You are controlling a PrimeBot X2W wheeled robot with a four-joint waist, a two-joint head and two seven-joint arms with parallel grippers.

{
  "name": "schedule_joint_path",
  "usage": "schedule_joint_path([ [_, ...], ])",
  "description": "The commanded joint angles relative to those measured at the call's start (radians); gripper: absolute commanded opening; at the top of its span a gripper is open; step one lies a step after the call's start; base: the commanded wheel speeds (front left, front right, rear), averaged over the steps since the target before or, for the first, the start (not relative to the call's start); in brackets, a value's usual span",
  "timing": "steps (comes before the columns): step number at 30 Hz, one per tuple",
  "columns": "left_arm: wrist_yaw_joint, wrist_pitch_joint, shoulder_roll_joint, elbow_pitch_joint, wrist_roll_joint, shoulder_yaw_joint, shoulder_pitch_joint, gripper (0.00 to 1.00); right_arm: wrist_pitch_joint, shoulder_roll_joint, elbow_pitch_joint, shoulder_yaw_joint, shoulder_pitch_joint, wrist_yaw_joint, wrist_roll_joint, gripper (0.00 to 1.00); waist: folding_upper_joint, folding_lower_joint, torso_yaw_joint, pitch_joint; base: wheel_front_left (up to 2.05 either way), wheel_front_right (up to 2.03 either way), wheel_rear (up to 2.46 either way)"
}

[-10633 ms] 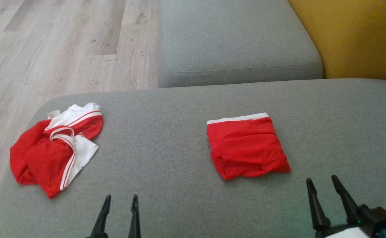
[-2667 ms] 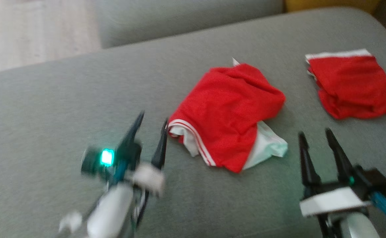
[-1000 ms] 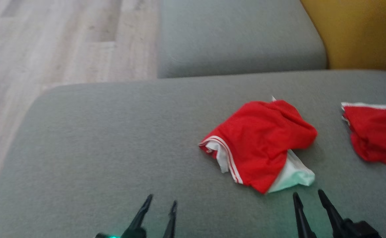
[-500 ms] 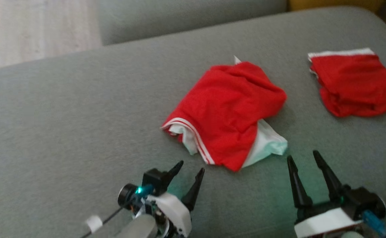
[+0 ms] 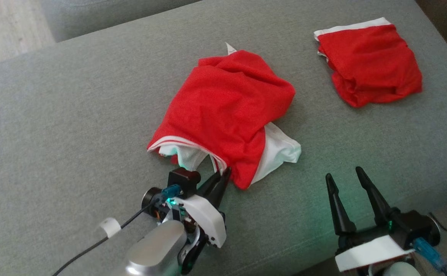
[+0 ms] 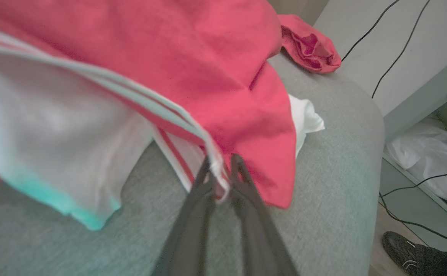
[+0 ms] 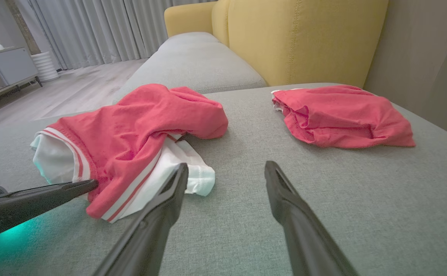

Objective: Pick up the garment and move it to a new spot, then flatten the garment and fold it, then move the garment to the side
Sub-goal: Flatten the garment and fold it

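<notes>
Ok so the crumpled red-and-white garment [image 5: 227, 103] sits pretty much in the middle of the grey sofa cushion [image 5: 74, 115]. The left gripper [image 5: 220, 178] is at the garment's 7 o'clock edge, with its fingers pinched together on the white striped hem. The right gripper [image 5: 343, 172] hangs around 4 o'clock from the garment, fingers spread wide, near the cloth but apart from it. A folded red piece [image 5: 369, 61] lies separately at about 2 o'clock.
</notes>
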Motion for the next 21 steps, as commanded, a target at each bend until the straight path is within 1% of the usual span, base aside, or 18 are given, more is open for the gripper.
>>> schedule_joint_path([
  [1,0.005,-0.018,-0.002,-0.013,-0.008,0.011,-0.039,0.0,-0.011,-0.01,-0.025,0.024,-0.039,0.007,0.004,1.0,0.0,-0.0002,-0.008,-0.002,0.0,0.0,0.0],
  [5,0.008,-0.057,-0.002,0.0,-0.029,-0.022,-0.073,0.0,-0.011,-0.008,-0.015,0.028,-0.034,0.007,0.004,1.0,0.0,-0.0002,-0.025,-0.028,0.0,0.0,0.0],
  [8,0.001,-0.084,-0.002,-0.037,-0.045,-0.044,-0.122,0.0,-0.011,-0.006,-0.011,0.029,-0.027,0.007,0.006,1.0,0.0,-0.0002,-0.035,-0.057,0.0,0.0,0.0],
  [10,-0.004,-0.096,-0.002,-0.075,-0.049,-0.053,-0.18,0.0,-0.011,-0.005,-0.007,0.035,-0.021,0.007,0.006,1.0,0.0,-0.0002,-0.044,-0.08,0.0,0.0,0.0],
  [13,-0.002,-0.107,-0.002,-0.121,-0.023,-0.053,-0.306,0.0,-0.011,-0.004,-0.006,0.038,-0.011,0.007,0.004,1.0,0.0,-0.0002,-0.057,-0.116,0.0,0.0,0.0],
  [16,-0.001,-0.113,0.0,-0.14,0.022,-0.021,-0.455,0.0,-0.011,-0.004,-0.003,0.04,0.004,0.007,0.001,1.0,0.0,-0.0002,-0.064,-0.15,0.0,0.0,0.0],
  [18,-0.005,-0.115,0.012,-0.144,0.043,0.02,-0.55,0.0,-0.011,-0.008,0.002,0.041,0.013,0.007,0.001,1.0,0.0,-0.0002,-0.064,-0.172,0.0,0.0,0.0],
  [21,0.009,-0.116,0.062,-0.164,0.078,0.096,-0.669,0.0,-0.011,-0.014,0.003,0.035,0.024,0.007,-0.001,1.0,0.0,-0.0002,-0.06,-0.201,0.0,0.0,0.0],
])
